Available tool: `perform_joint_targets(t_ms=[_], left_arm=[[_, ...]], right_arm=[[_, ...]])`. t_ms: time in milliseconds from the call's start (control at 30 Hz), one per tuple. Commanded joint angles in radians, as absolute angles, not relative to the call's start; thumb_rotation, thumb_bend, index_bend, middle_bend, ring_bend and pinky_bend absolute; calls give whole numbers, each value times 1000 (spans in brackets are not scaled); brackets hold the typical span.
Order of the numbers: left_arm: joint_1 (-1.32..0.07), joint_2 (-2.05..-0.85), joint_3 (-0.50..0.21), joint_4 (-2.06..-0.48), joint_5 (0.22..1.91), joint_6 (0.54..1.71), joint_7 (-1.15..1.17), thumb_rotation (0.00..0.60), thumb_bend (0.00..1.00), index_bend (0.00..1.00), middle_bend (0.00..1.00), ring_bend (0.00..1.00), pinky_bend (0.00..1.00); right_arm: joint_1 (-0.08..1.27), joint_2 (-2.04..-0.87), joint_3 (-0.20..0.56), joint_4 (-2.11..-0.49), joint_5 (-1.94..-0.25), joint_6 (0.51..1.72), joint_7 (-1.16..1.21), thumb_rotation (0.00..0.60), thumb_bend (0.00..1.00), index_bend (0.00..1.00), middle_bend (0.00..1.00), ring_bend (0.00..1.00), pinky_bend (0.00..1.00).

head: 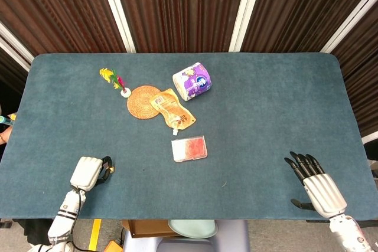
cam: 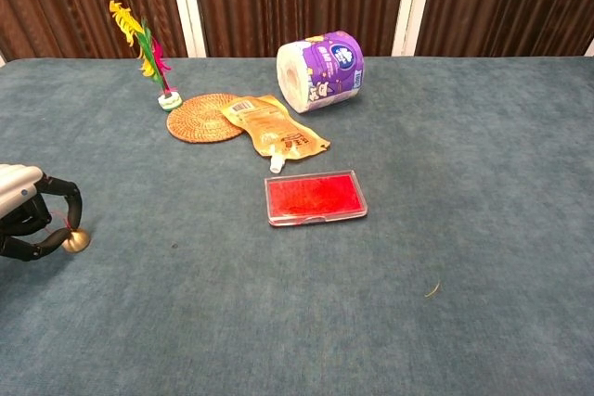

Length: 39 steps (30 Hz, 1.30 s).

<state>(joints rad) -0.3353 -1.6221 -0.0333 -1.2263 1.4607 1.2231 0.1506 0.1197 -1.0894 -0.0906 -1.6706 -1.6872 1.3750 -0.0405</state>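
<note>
My left hand (head: 88,173) (cam: 28,220) rests near the table's front left edge with its fingers curled in. Its thumb and a fingertip pinch a small gold ball (cam: 76,241) with a bit of red thread, low on the cloth. My right hand (head: 313,183) lies at the front right edge in the head view only, fingers stretched out and apart, holding nothing. A flat red case (head: 189,148) (cam: 315,197) lies in the middle of the table between the two hands, well away from both.
At the back left lie a round woven coaster (head: 143,102), a yellow spouted pouch (head: 172,108) partly on it, a purple-wrapped paper roll (head: 192,81) on its side, and a small feather ornament (head: 116,81). Blue cloth covers the table (head: 266,116).
</note>
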Motion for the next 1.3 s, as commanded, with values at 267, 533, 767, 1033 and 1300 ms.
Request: perform_joint_targets(t_ms=[267,533,767,1033,1300], left_arm=[[-338,-1621,-32,-1221,1452,1216,153,600,462,572,1000,1000,1000],[-339,-1623,-32,-1216,1454,1223,149,600,461,652,1000,1000,1000],[-338,-1625,-30,-1213,1457,1230,147,600,461,706,1000,1000,1000],[-334,-1625,-27,-1216,1470,1253,145,600,461,774,1000,1000,1000],[-330,-1619,-27,-1226,1489,1284,148,600,461,807,1000,1000,1000]], right_arm=[[118,-1091,-90,-1669,-1690,1381,-41,600,177,0,0,0,0],[118,-1093,-89,-1667,-1689,1383,-40,600,177,0,0,0,0],[117,-1093,-89,-1667,-1689,1385,-40,600,177,0,0,0,0],[117,-1094,-89,-1667,-1689,1384,-42,600,178,0,0,0,0],[117,-1095,-90,-1668,-1690,1382,-44,600,177,0,0,0,0]])
